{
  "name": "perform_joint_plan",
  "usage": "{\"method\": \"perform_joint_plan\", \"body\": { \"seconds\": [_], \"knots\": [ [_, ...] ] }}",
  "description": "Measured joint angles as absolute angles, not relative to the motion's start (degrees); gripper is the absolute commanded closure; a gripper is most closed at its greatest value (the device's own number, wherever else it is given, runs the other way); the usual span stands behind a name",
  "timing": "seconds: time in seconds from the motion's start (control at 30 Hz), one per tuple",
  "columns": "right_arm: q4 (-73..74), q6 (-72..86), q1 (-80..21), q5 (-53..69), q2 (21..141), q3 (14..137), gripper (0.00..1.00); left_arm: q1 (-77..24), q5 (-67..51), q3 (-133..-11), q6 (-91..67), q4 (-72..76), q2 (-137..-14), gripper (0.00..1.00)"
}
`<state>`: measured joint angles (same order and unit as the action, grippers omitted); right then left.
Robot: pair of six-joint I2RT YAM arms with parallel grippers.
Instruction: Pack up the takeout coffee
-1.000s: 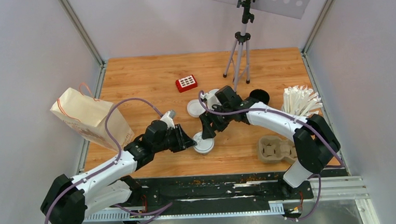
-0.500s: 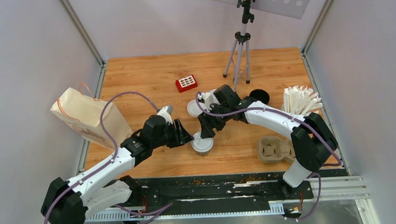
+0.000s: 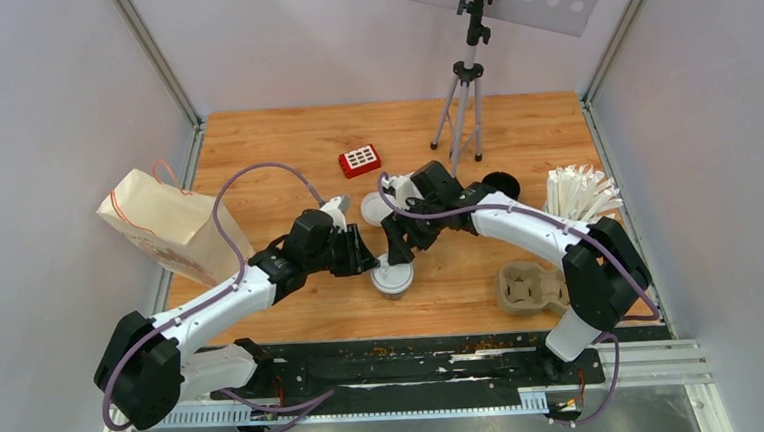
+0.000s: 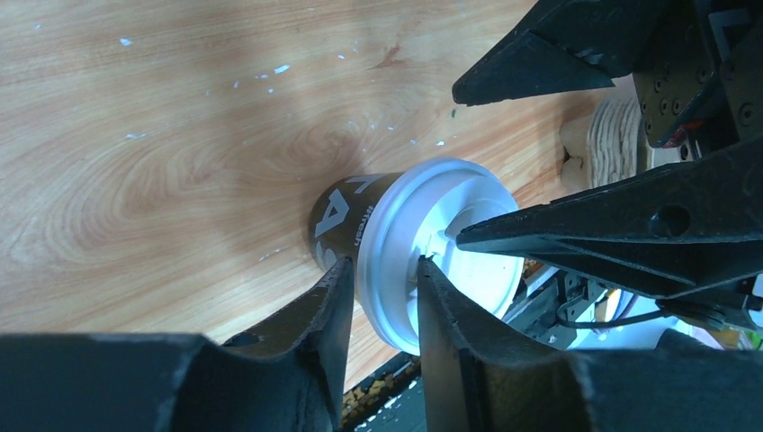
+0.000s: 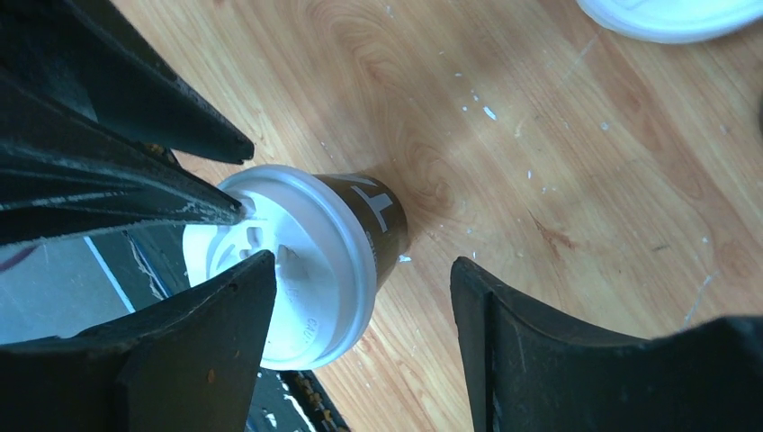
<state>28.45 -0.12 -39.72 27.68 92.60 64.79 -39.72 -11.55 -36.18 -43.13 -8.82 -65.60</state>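
- A wooden table is seen under both arms.
- The right gripper is spread wide. The coffee cup is found between its two fingers, closer to one of them. That finger's tip is seen over the top of the lid. Whether it touches cannot be told.
- The left gripper is closed to a narrow gap. The edge of the lid is seen between its two fingers.
- The coffee cup is stood upright on the table, right at the tips of the left gripper and just under the right gripper.
- The round white lid is fitted on the cup.
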Motion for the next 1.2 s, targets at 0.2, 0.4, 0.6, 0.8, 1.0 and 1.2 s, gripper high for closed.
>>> {"method": "perform_joint_plan", "body": {
  "seconds": [0.2,0.4,0.6,0.8,1.0,1.2],
  "knots": [
    [31.8,8.8,-39.7,22.7,92.5,66.7,0.27,-39.7,-12.8,-36.2,-44.4,-6.7,-66.8,0.67],
    [31.9,19.6,-39.7,18.8,85.4,59.8,0.33,-40.4,-12.3,-36.2,-46.0,-6.7,-67.0,0.68],
    [30.4,26.0,-40.3,17.8,80.9,56.9,0.40,-41.4,-11.3,-36.2,-47.5,-6.6,-67.1,0.70],
    [28.9,28.1,-42.5,17.8,81.0,56.9,0.55,-42.2,-10.0,-36.2,-49.0,-6.9,-67.0,0.72],
    [28.9,27.6,-43.0,16.6,82.6,56.9,0.61,-43.1,-8.8,-35.7,-50.5,-8.5,-65.5,0.74],
    [28.0,24.3,-43.4,16.7,83.6,57.2,0.61,-43.6,-8.9,-33.1,-52.7,-8.5,-61.8,0.66]
  ]
}}
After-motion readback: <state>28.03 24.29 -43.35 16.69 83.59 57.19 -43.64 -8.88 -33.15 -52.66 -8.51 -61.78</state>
